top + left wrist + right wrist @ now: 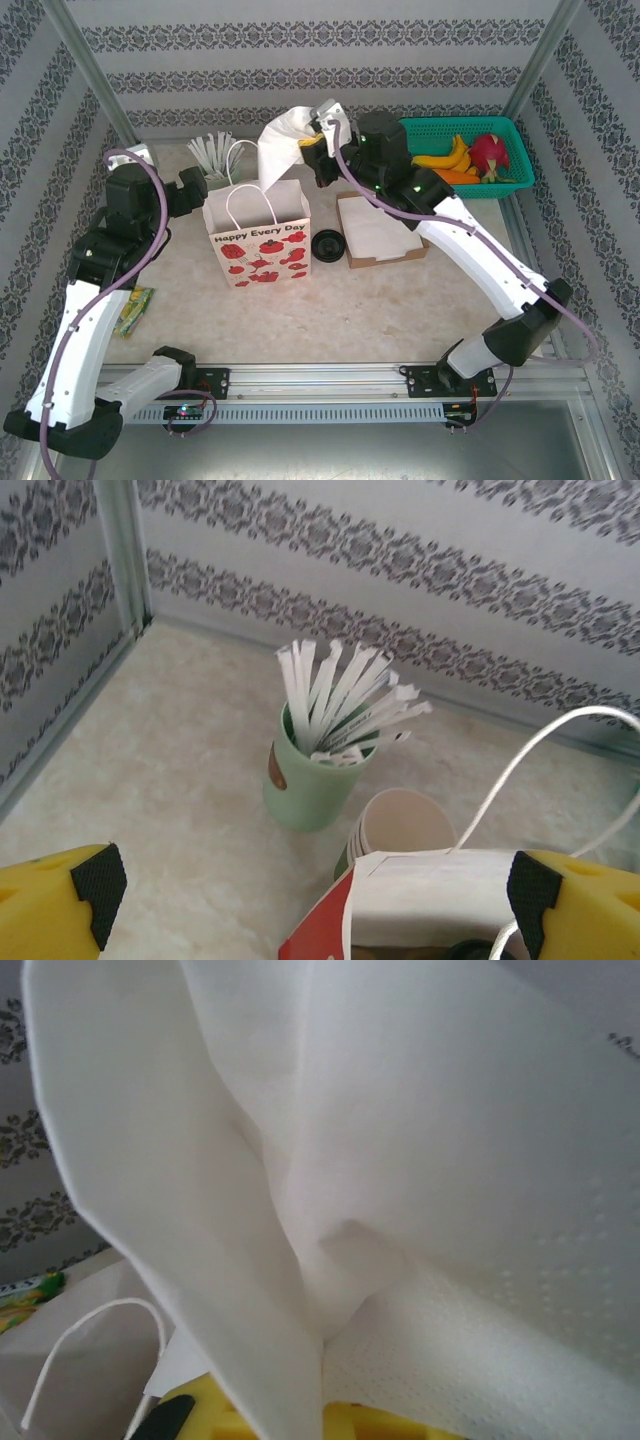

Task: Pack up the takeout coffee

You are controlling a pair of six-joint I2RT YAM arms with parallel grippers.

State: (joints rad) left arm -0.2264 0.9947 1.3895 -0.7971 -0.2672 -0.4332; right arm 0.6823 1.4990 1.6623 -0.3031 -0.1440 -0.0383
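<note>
1. Beige table (400, 310), patterned wallpaper (300, 40) behind.
2. Left gripper (312, 890) spread wide over the gift bag (258, 240) — takeout coffee (478, 948) (just its dark lid peeking, I think) sits inside, right below.
3. Right gripper (316, 150) pinching a white napkin (400, 1160) above the bag.

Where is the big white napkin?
In the top view, the napkin is pinched in the right gripper, held up over the right end of the paper bag.

Bright even light, soft shadows, close napkin (450, 1160) blurry
</note>
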